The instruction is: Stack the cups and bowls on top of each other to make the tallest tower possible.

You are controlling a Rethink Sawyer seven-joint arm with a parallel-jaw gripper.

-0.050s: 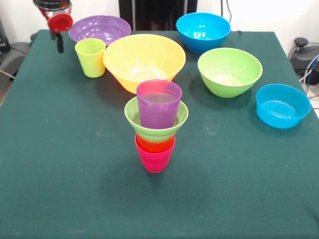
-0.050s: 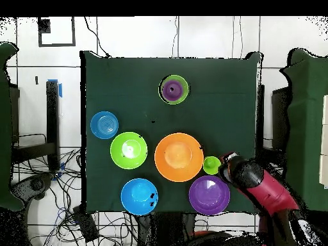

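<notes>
Tower [image 1: 156,130]: four pieces, purple cup topmost. Tool [image 1: 60,44]: beside green cup [image 1: 90,57], empty, open/closed state indiscernible. Your next move: grasp that cup.

Front and top-down, same table [image 1: 60,189]

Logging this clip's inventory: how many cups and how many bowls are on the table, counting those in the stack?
Cups: 4 (lime green cup; purple, orange, red-pink stacked)
Bowls: 6 (orange-yellow, purple, blue, blue, lime green, small lime green stacked)
Total: 10
</notes>
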